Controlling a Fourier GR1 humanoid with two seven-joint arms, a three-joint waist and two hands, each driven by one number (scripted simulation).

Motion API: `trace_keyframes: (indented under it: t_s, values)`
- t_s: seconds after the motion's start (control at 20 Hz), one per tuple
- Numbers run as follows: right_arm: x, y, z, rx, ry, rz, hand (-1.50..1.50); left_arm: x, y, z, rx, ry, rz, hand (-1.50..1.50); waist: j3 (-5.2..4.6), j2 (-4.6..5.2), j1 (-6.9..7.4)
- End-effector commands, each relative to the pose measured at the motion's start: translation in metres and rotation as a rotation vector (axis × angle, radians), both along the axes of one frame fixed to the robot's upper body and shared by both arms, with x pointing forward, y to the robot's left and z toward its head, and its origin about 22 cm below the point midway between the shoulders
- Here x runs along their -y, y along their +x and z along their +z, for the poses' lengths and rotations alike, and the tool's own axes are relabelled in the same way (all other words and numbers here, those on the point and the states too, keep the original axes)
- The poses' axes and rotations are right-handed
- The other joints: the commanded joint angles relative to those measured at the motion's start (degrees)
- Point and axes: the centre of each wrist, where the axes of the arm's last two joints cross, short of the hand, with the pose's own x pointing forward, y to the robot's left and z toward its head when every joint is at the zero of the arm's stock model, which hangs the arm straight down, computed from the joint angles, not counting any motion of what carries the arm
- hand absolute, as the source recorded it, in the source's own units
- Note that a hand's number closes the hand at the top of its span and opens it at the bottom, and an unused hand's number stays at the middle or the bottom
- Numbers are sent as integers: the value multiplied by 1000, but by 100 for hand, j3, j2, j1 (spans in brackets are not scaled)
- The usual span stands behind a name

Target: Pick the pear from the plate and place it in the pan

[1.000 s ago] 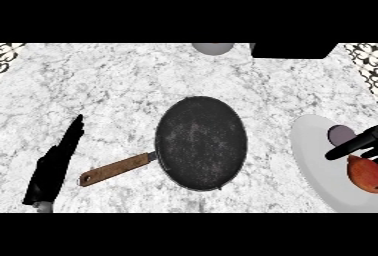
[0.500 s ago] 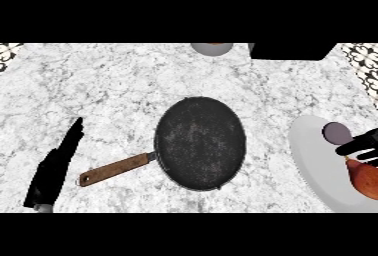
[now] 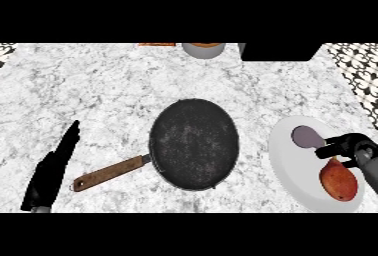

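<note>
A reddish-brown pear [image 3: 339, 181] lies on the white plate [image 3: 291, 165] at the right edge of the counter. My right hand [image 3: 353, 148] hovers over the pear's top, fingers curled beside it, but they do not close round the fruit. The black pan [image 3: 194, 143] with its wooden handle [image 3: 109, 173] sits in the middle, nothing in it. My left hand [image 3: 50, 176] rests at the lower left, fingers straight and pointing up.
A purple round object shows on the plate above the pear. A grey bowl [image 3: 203, 50] and a dark box [image 3: 280, 51] stand at the counter's far edge. Marble counter [image 3: 103, 95] surrounds the pan.
My right hand has come further into view and curled more over the pear. The view has shifted slightly. The left hand and pan have not moved.
</note>
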Motion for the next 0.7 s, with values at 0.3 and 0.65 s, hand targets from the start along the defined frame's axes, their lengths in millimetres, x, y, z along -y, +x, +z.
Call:
trace_keyframes:
  t_s: [0.3,0.65]
  values:
    - [-61,-53,-46,77,-323,59,150,-11,-9,-5,-34,14,65,0,82,-110,-364]
    - [-47,-30,10,475,-658,198,150,-12,-15,-11,-72,22,76,0,38,-275,-469]
